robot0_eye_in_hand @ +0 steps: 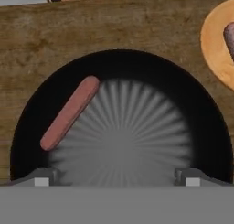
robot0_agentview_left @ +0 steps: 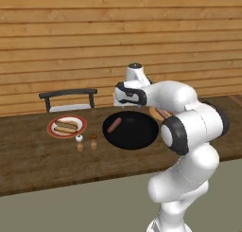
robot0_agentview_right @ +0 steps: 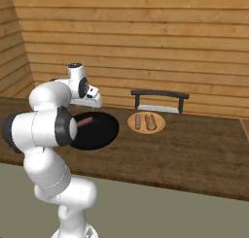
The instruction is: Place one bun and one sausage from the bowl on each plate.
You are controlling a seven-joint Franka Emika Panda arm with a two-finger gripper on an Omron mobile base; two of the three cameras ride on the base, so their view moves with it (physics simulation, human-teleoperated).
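Note:
The black bowl (robot0_eye_in_hand: 137, 67) holds a single reddish-brown sausage (robot0_eye_in_hand: 70, 112), lying in its left half; the same sausage (robot0_agentview_left: 114, 125) shows in the left base view. My gripper (robot0_eye_in_hand: 116, 179) hangs above the bowl (robot0_agentview_right: 99, 132), open and empty, its fingertips (robot0_eye_in_hand: 41, 178) wide apart. The tan-orange plate (robot0_agentview_right: 146, 129) right of the bowl carries a sausage (robot0_agentview_right: 138, 121) and a pale bun (robot0_agentview_right: 150, 122). On the white red-rimmed plate (robot0_agentview_left: 51, 129), left of the bowl (robot0_agentview_left: 137, 136), lie a bun (robot0_agentview_left: 66, 127) and a darker piece beside it.
Two small shakers (robot0_agentview_left: 79, 142) (robot0_agentview_left: 93, 141) stand between the red-rimmed plate and the bowl. A dark chair (robot0_agentview_left: 68, 99) is pushed in at the table's far side, before the wooden wall. The table's front edge (robot0_agentview_left: 71, 184) runs close to the base.

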